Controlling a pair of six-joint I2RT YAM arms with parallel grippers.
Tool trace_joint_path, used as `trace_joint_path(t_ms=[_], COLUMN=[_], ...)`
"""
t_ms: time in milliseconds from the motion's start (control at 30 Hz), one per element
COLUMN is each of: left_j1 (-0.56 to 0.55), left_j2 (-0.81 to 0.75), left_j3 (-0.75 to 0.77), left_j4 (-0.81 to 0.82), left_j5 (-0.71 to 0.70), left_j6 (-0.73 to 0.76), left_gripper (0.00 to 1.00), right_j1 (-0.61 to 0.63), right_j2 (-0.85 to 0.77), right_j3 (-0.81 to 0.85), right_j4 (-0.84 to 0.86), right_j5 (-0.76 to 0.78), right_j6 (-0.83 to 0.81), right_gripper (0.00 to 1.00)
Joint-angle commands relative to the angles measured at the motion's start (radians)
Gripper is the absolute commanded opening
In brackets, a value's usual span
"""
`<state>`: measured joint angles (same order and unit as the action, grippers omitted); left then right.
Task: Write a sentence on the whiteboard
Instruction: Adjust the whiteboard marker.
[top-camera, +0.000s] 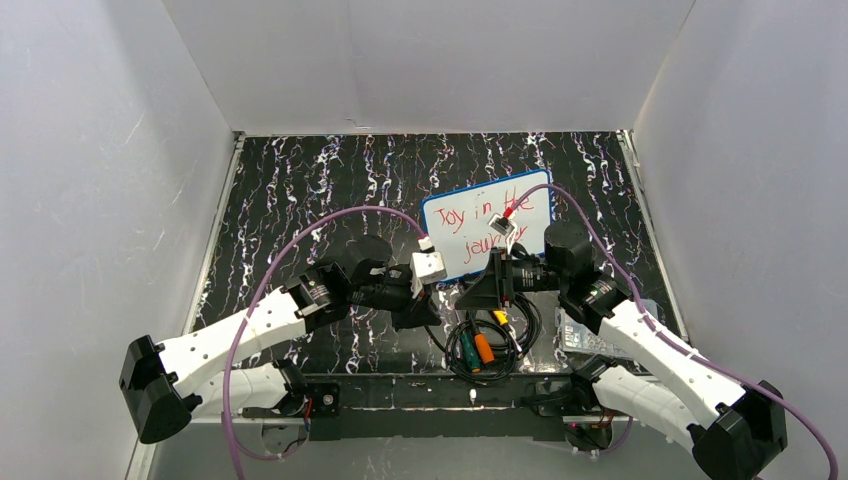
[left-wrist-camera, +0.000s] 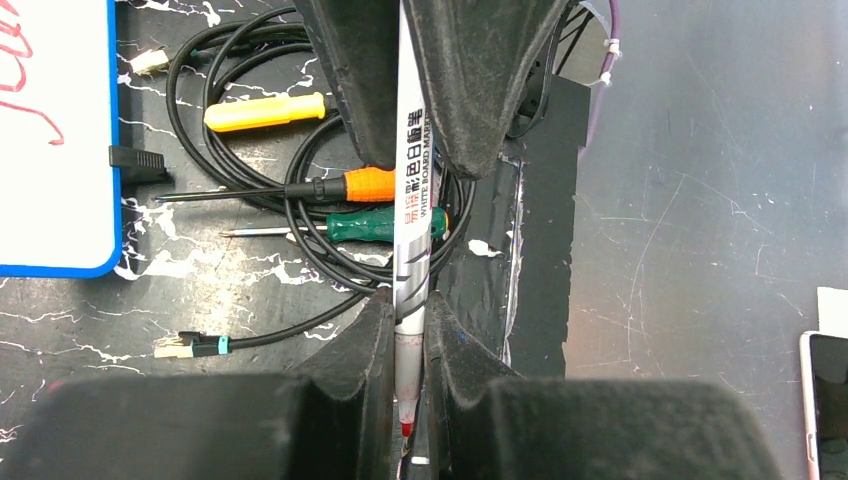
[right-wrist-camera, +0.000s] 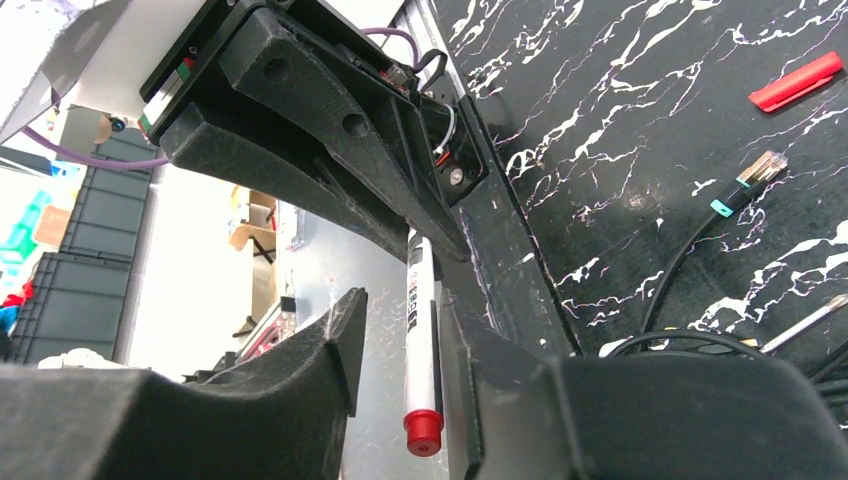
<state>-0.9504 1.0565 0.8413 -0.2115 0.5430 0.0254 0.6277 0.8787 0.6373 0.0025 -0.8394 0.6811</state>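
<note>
Whiteboard (top-camera: 455, 262) sentence (top-camera: 470, 192) looks finished; left jaws clamp the marker (left-wrist-camera: 410, 250), right jaws sit part-open around it, needing closure next.

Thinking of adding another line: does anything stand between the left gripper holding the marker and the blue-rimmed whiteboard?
Nothing visible. The left gripper, shut on the white whiteboard marker, hangs beside the blue-rimmed whiteboard's near edge. The black coiled cable and screwdrivers lie nearer the bases. The open right gripper flanks the marker's other end.
</note>
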Motion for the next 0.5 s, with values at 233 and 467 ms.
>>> trace_joint_path(t_ms=[233,467], left_j1=[0.008,0.014], left_j2=[0.002,-0.015], left_j3=[0.018,0.005], left_j4=[0.003,0.027], left_j5=[0.027,-0.035], left_j6=[-0.011,-0.07], left_gripper=[0.0,0.15], right_j1=[-0.003,-0.004], right_j2=[-0.007,-0.024], right_j3=[-0.012,0.014], right_j4=[0.034,-0.046], right_j5=[-0.027,0.078], right_j6=[0.008,-0.063], right_gripper=[0.29,0.01])
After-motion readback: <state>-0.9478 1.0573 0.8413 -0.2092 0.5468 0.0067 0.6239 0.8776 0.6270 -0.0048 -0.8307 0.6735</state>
